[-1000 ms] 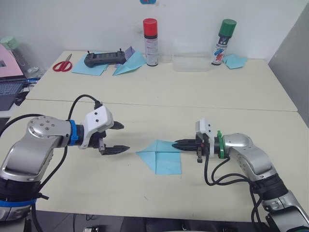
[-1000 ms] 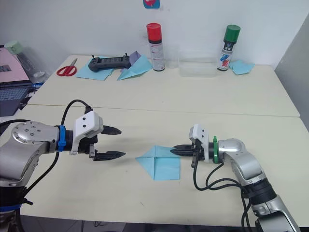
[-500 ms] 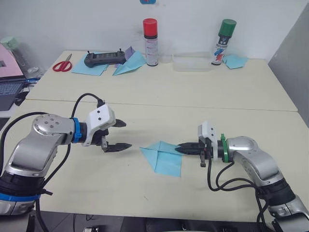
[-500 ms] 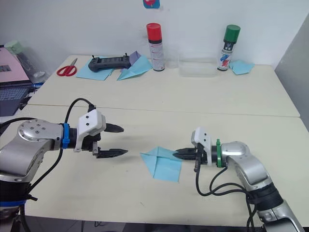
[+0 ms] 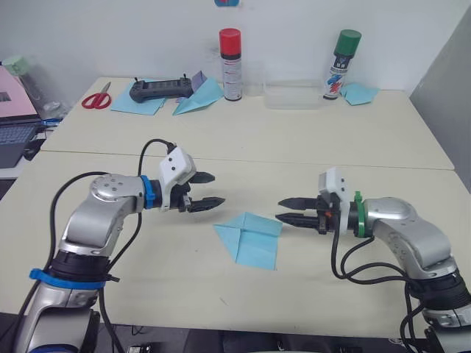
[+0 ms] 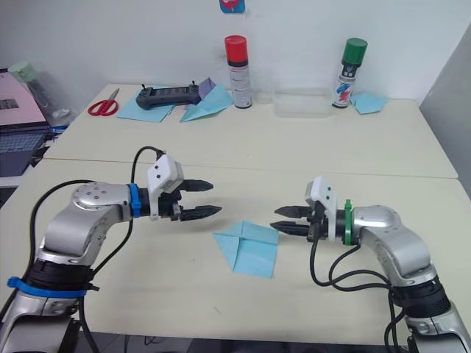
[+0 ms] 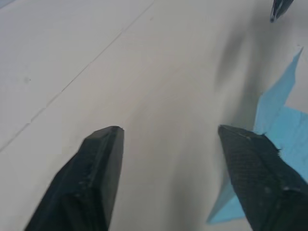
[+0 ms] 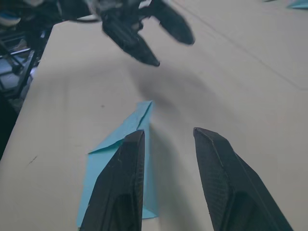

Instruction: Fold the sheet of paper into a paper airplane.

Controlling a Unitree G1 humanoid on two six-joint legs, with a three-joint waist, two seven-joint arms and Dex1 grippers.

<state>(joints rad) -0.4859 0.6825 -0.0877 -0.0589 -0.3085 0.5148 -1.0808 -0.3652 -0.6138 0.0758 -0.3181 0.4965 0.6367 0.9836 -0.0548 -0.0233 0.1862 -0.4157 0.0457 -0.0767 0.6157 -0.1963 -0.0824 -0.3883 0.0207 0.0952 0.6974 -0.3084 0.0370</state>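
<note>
The sheet of paper (image 5: 250,239) is light blue and partly folded, with a point toward my left and a square end toward the table's front. It lies with a folded flap standing up on the near table between my two grippers. My left gripper (image 5: 215,189) hovers open just left of it and a bit farther back, holding nothing. In the left wrist view the paper (image 7: 288,130) lies beside one finger (image 7: 255,178). My right gripper (image 5: 280,209) is open just off the paper's right corner, apart from it. The right wrist view shows the paper (image 8: 115,139) beyond the open fingers (image 8: 122,187).
At the back of the far table stand a red-capped spray can (image 5: 229,62), a green-capped spray can (image 5: 341,62) and a clear container (image 5: 291,95). Scissors (image 5: 94,98), a black controller (image 5: 160,90), a bigger blue dart (image 5: 197,95) and a teal scrap (image 5: 360,92) lie there too.
My right gripper has opened, let go of the paper's right edge and drawn back to the right. My left gripper has moved right and farther back, closer to the paper.
</note>
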